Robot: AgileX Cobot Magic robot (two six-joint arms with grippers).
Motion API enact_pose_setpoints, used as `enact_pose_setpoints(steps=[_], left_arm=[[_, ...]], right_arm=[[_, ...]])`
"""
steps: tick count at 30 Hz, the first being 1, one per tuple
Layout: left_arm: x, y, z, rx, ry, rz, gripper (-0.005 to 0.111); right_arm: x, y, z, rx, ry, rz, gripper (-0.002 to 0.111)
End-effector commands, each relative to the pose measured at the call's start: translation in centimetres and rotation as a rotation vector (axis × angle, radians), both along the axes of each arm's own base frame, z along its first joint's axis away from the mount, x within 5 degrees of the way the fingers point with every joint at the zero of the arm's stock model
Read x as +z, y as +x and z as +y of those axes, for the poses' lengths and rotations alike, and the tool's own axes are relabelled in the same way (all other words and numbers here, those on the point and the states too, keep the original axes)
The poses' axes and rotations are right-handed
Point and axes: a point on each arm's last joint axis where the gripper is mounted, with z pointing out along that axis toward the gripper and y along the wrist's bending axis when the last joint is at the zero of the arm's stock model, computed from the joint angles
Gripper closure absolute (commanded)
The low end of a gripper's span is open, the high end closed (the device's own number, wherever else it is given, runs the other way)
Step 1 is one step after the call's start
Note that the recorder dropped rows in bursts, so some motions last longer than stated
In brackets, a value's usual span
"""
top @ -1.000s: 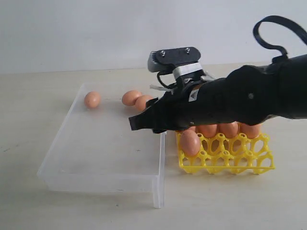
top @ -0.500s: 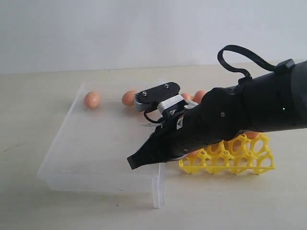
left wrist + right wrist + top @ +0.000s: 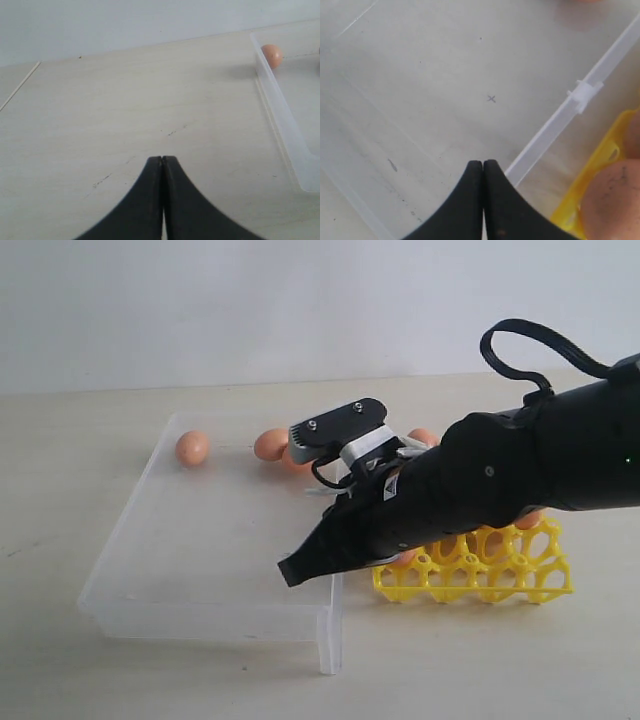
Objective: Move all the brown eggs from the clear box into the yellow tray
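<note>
Right claw (image 3: pixel 290 573) (image 3: pixel 482 163): closed, fingers pressed flat together, nothing gripped. Tip angled down over the near right corner of the clear box (image 3: pixel 200 622) (image 3: pixel 555 125) (image 3: pixel 280 115), just inside its right wall. Contact with the box floor not discernible.

Left claw (image 3: pixel 163 159): closed, fingers together, empty. Above bare counter (image 3: pixel 60 440) (image 3: pixel 100 100), outside the box, on the side of the lone egg. Out of the exterior view.

Clear box: transparent, shallow, low-walled. Flat on the counter, just beside the yellow tray (image 3: pixel 470 582) (image 3: pixel 590 185), on its left.

Brown eggs (image 3: pixel 192 448) (image 3: pixel 271 54) (image 3: pixel 610 200):
- In the box: one alone at the far left corner; one against the far wall (image 3: pixel 270 444); a sliver of another beside it, mostly hidden behind the right arm (image 3: pixel 500 480).
- In the tray: several seated in cups, largely covered by the arm; one top showing at the far side (image 3: pixel 423 436), one at the right (image 3: pixel 527 521). Full count not possible.

Yellow tray: bright lattice of round cups; near row of cups bare except for an egg at its left end.
</note>
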Motion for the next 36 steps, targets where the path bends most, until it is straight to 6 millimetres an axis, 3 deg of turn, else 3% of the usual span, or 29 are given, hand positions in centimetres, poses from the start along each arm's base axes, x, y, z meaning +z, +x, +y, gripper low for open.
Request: enact_pose_setpoints(steps=[1,14,23,36], left_arm=[[0.2,0.0,0.0,-0.006,-0.006,-0.013,0.107],[0.2,0.0,0.0,-0.006,-0.006,-0.013,0.107],[0.2,0.0,0.0,-0.006,-0.006,-0.013,0.107],[0.2,0.0,0.0,-0.006,-0.006,-0.013,0.107]], right_arm=[[0.5,0.4,-0.3,-0.006,0.016,-0.046,0.108],[3.5,0.0,3.5,0.105,0.08,-0.141,0.108],[-1.3,-0.4,4.1,0.147,-0.048,0.021,0.108],[-3.3,-1.3,2.0,0.181,-0.158,0.113,0.108]])
